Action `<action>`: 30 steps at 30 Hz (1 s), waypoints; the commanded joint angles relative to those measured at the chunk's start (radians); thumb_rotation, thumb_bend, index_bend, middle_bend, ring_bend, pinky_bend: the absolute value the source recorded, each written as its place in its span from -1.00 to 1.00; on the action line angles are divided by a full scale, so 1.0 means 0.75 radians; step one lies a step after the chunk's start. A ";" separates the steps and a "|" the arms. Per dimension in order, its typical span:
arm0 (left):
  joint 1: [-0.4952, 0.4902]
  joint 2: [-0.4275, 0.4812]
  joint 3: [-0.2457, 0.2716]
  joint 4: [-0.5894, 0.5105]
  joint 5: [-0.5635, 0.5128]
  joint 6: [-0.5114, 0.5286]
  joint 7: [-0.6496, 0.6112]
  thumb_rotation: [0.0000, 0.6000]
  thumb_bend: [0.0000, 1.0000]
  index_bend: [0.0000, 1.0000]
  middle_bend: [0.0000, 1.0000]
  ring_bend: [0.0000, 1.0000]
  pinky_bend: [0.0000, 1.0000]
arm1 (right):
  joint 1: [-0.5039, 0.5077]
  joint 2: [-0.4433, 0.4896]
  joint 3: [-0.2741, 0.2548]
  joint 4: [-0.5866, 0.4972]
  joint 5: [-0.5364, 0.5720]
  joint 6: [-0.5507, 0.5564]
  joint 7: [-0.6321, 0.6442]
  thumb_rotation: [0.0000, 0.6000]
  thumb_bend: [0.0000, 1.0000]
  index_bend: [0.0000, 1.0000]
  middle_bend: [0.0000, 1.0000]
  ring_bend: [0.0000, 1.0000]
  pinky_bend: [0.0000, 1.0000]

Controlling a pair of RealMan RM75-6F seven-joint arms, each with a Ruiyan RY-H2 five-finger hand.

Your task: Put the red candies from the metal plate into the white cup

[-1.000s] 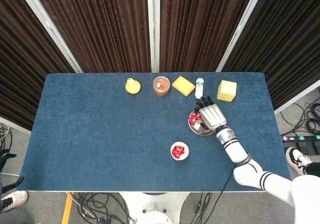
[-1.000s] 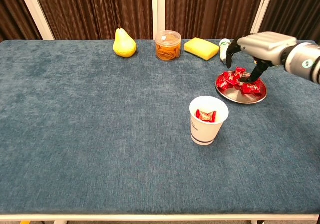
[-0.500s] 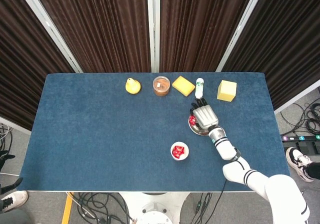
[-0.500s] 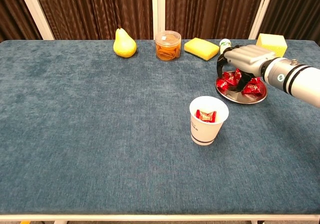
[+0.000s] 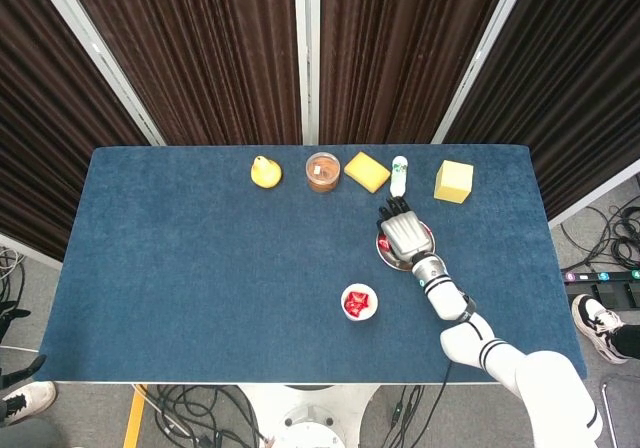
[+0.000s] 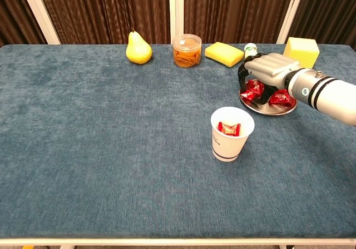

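Red wrapped candies (image 6: 282, 99) lie on the round metal plate (image 6: 267, 109), toward 2 o'clock on the blue cloth table (image 6: 111, 149). Right hand (image 6: 267, 70) sits low over the plate, dark fingers (image 6: 242, 76) curled down among the candies; whether it grips one cannot be told. White paper cup (image 6: 231, 134), at 7 o'clock from the plate, holds red candies. Left hand partly seen at the table's left edge. Along the 12 o'clock edge: yellow pear (image 6: 138, 48), clear jar (image 6: 187, 50), yellow sponge (image 6: 224, 54), small white bottle (image 5: 399, 175), yellow block (image 6: 302, 51).
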 commanded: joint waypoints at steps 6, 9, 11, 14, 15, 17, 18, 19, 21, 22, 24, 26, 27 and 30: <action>0.003 -0.002 0.001 0.013 0.003 0.003 -0.013 1.00 -0.75 -0.27 -0.38 -0.47 -0.47 | -0.020 0.030 0.008 -0.039 -0.033 0.077 0.040 1.00 -0.34 0.18 -0.61 -1.00 -1.00; 0.004 -0.001 0.002 0.013 0.003 0.002 -0.011 1.00 -0.75 -0.27 -0.38 -0.47 -0.47 | -0.050 0.111 0.000 -0.175 -0.092 0.201 0.077 1.00 -0.34 0.18 -0.61 -1.00 -1.00; 0.002 0.000 0.001 0.010 0.005 0.002 -0.007 1.00 -0.75 -0.27 -0.38 -0.47 -0.47 | -0.076 0.199 -0.019 -0.332 -0.156 0.299 0.103 1.00 -0.34 0.19 -0.61 -1.00 -1.00; -0.002 0.002 -0.001 0.003 0.012 0.003 0.002 1.00 -0.75 -0.27 -0.38 -0.47 -0.47 | -0.116 0.338 -0.065 -0.589 -0.265 0.427 0.112 1.00 -0.34 0.19 -0.61 -1.00 -1.00; -0.003 0.003 -0.001 -0.001 0.014 0.004 0.006 1.00 -0.75 -0.27 -0.38 -0.47 -0.47 | -0.129 0.386 -0.084 -0.682 -0.303 0.464 0.106 1.00 -0.34 0.19 -0.61 -1.00 -1.00; -0.005 0.005 -0.001 -0.008 0.017 0.005 0.011 1.00 -0.75 -0.27 -0.38 -0.47 -0.47 | -0.146 0.442 -0.113 -0.802 -0.350 0.498 0.102 1.00 -0.34 0.18 -0.61 -1.00 -1.00; -0.005 0.006 -0.001 -0.012 0.019 0.007 0.014 1.00 -0.75 -0.27 -0.38 -0.47 -0.47 | -0.153 0.463 -0.128 -0.851 -0.369 0.507 0.102 1.00 -0.34 0.18 -0.61 -1.00 -1.00; -0.006 0.007 -0.001 -0.016 0.021 0.009 0.018 1.00 -0.75 -0.27 -0.38 -0.47 -0.47 | -0.159 0.484 -0.146 -0.901 -0.394 0.515 0.097 1.00 -0.34 0.18 -0.61 -1.00 -1.00; -0.005 0.010 0.000 -0.023 0.025 0.012 0.023 1.00 -0.75 -0.27 -0.38 -0.47 -0.47 | -0.168 0.503 -0.174 -0.956 -0.430 0.522 0.083 1.00 -0.34 0.18 -0.61 -1.00 -1.00; -0.004 0.010 0.000 -0.025 0.026 0.014 0.024 1.00 -0.75 -0.27 -0.38 -0.47 -0.47 | -0.171 0.506 -0.183 -0.971 -0.441 0.523 0.078 1.00 -0.34 0.17 -0.62 -1.00 -1.00; -0.002 0.012 0.001 -0.028 0.027 0.017 0.026 1.00 -0.75 -0.27 -0.38 -0.47 -0.47 | -0.177 0.505 -0.196 -0.989 -0.454 0.519 0.067 1.00 -0.34 0.16 -0.62 -1.00 -1.00; 0.000 0.013 0.002 -0.032 0.027 0.020 0.027 1.00 -0.75 -0.27 -0.38 -0.47 -0.47 | -0.181 0.501 -0.207 -1.000 -0.461 0.510 0.061 1.00 -0.34 0.14 -0.63 -1.00 -1.00; 0.001 0.013 0.002 -0.033 0.026 0.021 0.027 1.00 -0.75 -0.27 -0.38 -0.47 -0.47 | -0.183 0.499 -0.210 -1.001 -0.463 0.505 0.055 1.00 -0.34 0.13 -0.63 -1.00 -1.00; 0.003 0.014 0.003 -0.035 0.023 0.021 0.027 1.00 -0.75 -0.27 -0.38 -0.47 -0.47 | -0.185 0.490 -0.219 -1.001 -0.463 0.481 0.036 1.00 -0.34 0.06 -0.64 -1.00 -1.00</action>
